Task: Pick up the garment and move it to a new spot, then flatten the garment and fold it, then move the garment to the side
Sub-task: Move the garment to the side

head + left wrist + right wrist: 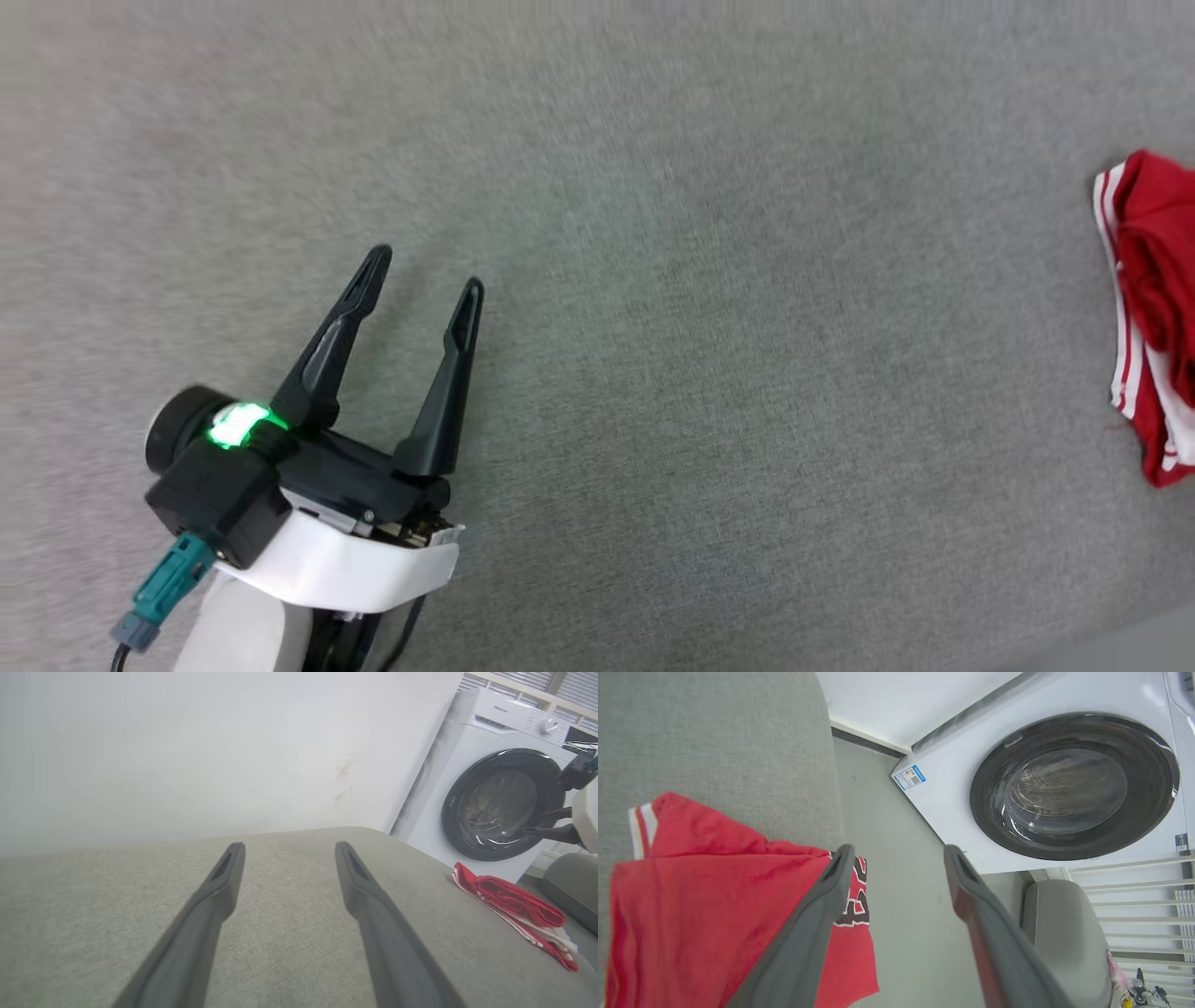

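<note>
1. Where the grey upholstered surface (653, 280) ended at its right edge, the garment (1153, 317) lay folded into a compact red bundle. Its red-and-white striped trim faced the surface's middle.
2. In the right wrist view, a corner of the garment bearing black-and-white lettering hung past that edge, over the floor (878, 812).
3. The right gripper (899, 854) hung above the garment with its fingers spread and nothing between them. One finger crossed in front of the red cloth and the other in front of the floor. Whether the near finger touched the cloth could not be told.
4. The left gripper (426, 269) was likewise spread wide and empty. It was over bare fabric toward the surface's left side, well apart from the garment, and a green light (238, 425) glowed at its base.
5. A white washing machine (490, 728) with a dark round door stood on the floor beyond the right edge, against a white wall (187, 742).
6. A second grey cushioned piece (1059, 933) sat on the floor beside the machine.
</note>
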### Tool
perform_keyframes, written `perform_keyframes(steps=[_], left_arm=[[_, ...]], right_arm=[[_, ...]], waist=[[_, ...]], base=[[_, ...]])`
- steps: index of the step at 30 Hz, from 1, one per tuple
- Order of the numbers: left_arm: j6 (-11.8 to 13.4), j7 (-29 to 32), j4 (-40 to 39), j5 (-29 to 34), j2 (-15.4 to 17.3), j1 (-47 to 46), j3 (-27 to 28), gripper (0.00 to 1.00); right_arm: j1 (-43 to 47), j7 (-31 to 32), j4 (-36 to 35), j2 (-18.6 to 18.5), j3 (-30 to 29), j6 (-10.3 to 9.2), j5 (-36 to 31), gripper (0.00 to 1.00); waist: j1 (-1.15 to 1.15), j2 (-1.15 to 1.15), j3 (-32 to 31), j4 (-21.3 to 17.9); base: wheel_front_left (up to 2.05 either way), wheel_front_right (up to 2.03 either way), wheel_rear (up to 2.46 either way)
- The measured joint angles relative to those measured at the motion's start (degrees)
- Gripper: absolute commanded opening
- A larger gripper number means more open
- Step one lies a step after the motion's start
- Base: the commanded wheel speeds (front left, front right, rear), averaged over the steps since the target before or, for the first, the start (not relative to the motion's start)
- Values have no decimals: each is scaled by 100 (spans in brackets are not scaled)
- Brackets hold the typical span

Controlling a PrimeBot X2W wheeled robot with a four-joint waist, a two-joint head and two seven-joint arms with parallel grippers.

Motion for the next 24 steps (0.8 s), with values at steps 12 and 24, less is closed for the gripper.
perform_keyframes(steps=[12,24], left_arm=[[85,-1,426,457,-621,558,1156,100],[40,-1,982,555,-902,987,1423,100]], right_arm=[[583,-1252,-1612,1605,237,0,855,100],[2293,-2833,-2039,2818,439,-3,1496,100]], waist=[[-1,0,-1301,560],[-1,0,-2114,1175]], base=[[0,0,0],[0,0,0]])
